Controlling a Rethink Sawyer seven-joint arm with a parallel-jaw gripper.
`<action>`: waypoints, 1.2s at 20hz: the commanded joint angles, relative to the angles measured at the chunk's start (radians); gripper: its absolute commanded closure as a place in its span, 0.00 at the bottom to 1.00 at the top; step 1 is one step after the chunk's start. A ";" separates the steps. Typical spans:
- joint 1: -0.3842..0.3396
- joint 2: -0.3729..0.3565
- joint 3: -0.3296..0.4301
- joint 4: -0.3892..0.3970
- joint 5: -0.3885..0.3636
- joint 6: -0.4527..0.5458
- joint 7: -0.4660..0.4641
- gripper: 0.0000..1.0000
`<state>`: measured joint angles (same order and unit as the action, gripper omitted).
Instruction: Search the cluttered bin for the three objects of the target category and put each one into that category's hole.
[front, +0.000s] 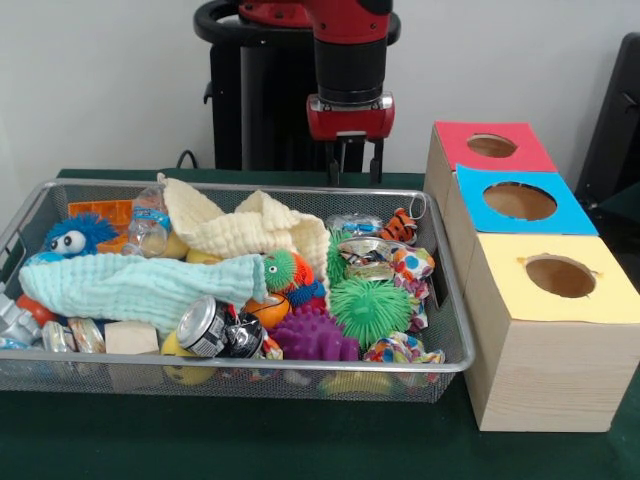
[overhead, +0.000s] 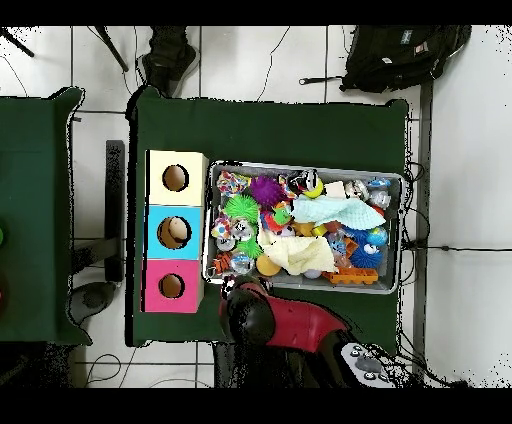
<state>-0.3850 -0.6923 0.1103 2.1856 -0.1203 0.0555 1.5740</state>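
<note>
A dark green cloth (front: 300, 440) covers the table, and on it sits a wire mesh bin (front: 445, 290) crammed with odds and ends. Beside the bin stands a long wooden box (front: 545, 370) with three round holes in its top, each ringed by a coloured card: the red hole (front: 491, 146) farthest back, the blue hole (front: 519, 201) in the middle, the yellow hole (front: 560, 276) nearest. From above, something pale shows down inside the blue hole; the other two look dark.

Inside the bin a mint-green cloth (front: 135, 285) lies across the front half and a cream cloth (front: 245, 232) is bunched up behind it. A crushed can (front: 212, 326) rests near the front wall, with a purple spiky ball (front: 312, 336) and a green spiky ball (front: 370, 308) just beside each other to its right. A blue fuzzy toy with big eyes (front: 72, 237) sits at the left end, near a plastic bottle (front: 148, 222).

The red arm hangs above the bin's back edge, and the gripper (front: 352, 165) holds nothing; its fingers hang a short way apart, clear of the clutter.

Round the table, the overhead view shows a white tiled floor (overhead: 455, 180), with a black bag (overhead: 400, 55) lying on it beyond the table.
</note>
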 joint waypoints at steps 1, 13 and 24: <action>-0.019 0.037 0.104 -0.106 0.018 0.018 0.134 0.00; -0.021 0.076 0.123 -0.127 0.036 -0.067 0.178 0.00; -0.036 0.145 0.134 -0.177 0.033 -0.102 0.172 0.00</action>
<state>-0.3905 -0.6069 0.1661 2.1675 -0.1201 0.0300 1.5740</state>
